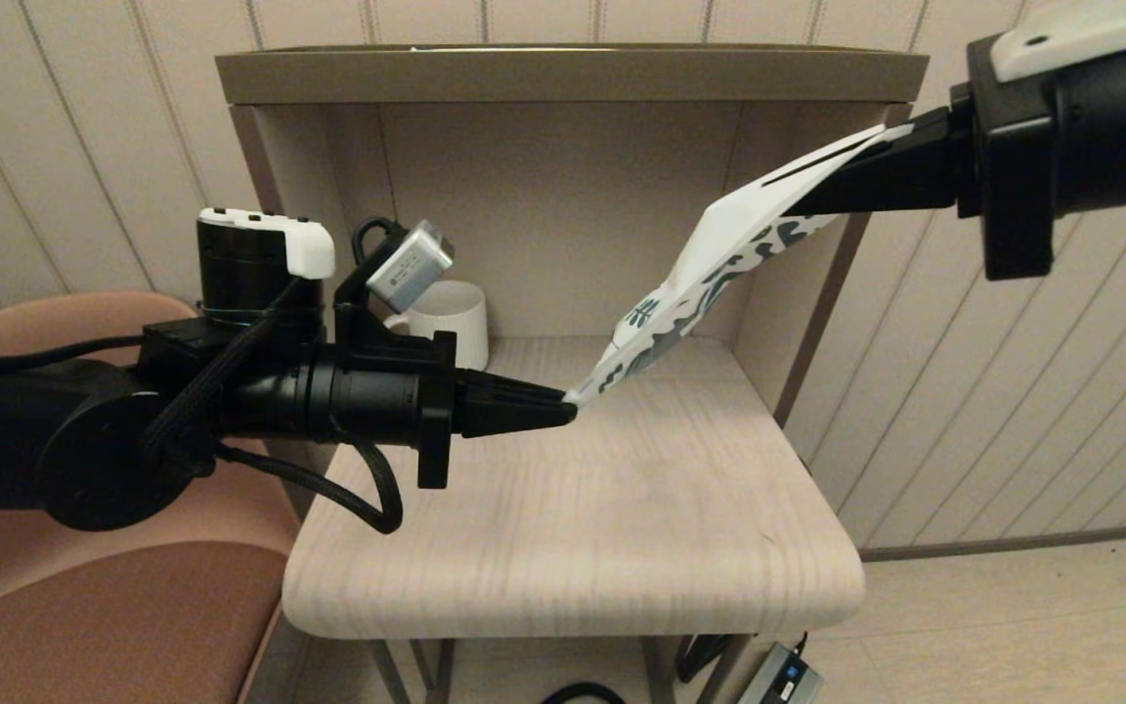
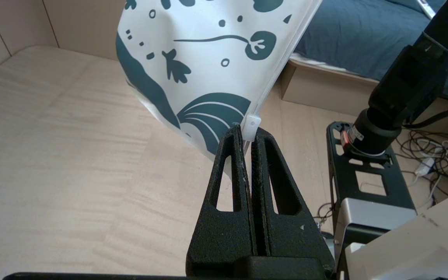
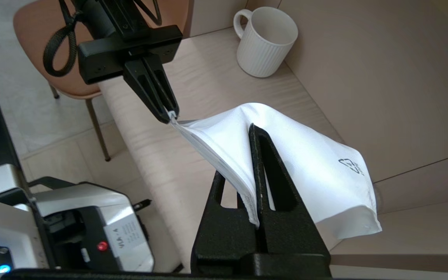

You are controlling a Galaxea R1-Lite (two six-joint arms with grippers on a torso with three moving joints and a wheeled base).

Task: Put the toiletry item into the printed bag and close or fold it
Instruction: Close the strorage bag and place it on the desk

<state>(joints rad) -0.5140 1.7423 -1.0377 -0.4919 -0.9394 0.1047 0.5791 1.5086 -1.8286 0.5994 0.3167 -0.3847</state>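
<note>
The printed bag (image 1: 719,269), white with dark teal shapes, hangs stretched in the air above the table between both grippers. My left gripper (image 1: 568,403) is shut on the white zip slider (image 2: 252,126) at the bag's lower end. My right gripper (image 1: 876,161) is shut on the bag's upper edge, high at the right. In the right wrist view the bag's plain white side (image 3: 317,163) drapes over one finger (image 3: 265,167). The bag's printed side (image 2: 208,58) fills the top of the left wrist view. No toiletry item shows; whether it lies inside the bag I cannot tell.
A white ribbed mug (image 3: 265,42) stands at the back left of the pale wooden table (image 1: 573,528), inside a walled alcove. A pink chair (image 1: 84,606) sits left of the table. Cables and a power adapter (image 1: 783,675) lie on the floor below.
</note>
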